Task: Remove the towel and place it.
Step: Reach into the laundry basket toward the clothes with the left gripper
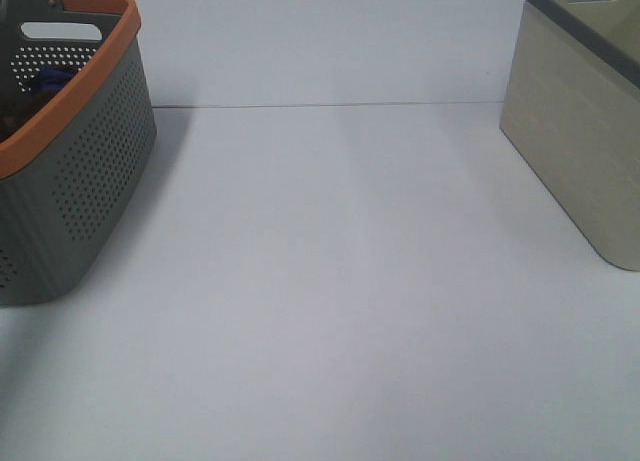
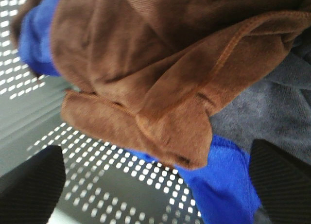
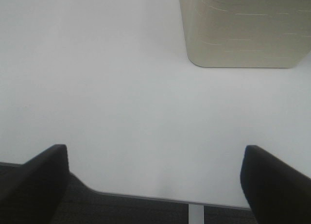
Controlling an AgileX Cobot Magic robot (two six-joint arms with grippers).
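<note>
In the left wrist view the reddish-brown towel [image 2: 160, 68] lies crumpled in the grey perforated basket [image 2: 97, 165], on top of a blue cloth [image 2: 223, 180] and a dark grey cloth [image 2: 277, 102]. My left gripper [image 2: 155, 185] hovers close above it, fingers [image 2: 31, 182] wide apart and empty. In the high view only the basket [image 1: 70, 171] with its orange rim shows at the left, with a bit of blue cloth [image 1: 45, 81] inside; the towel is barely visible there. My right gripper [image 3: 155, 185] is open and empty over the bare white table [image 3: 121, 78].
A beige bin [image 1: 580, 131] with a dark grey rim stands at the right of the table; it also shows in the right wrist view [image 3: 243, 29]. The table's front edge [image 3: 146, 197] lies under the right gripper.
</note>
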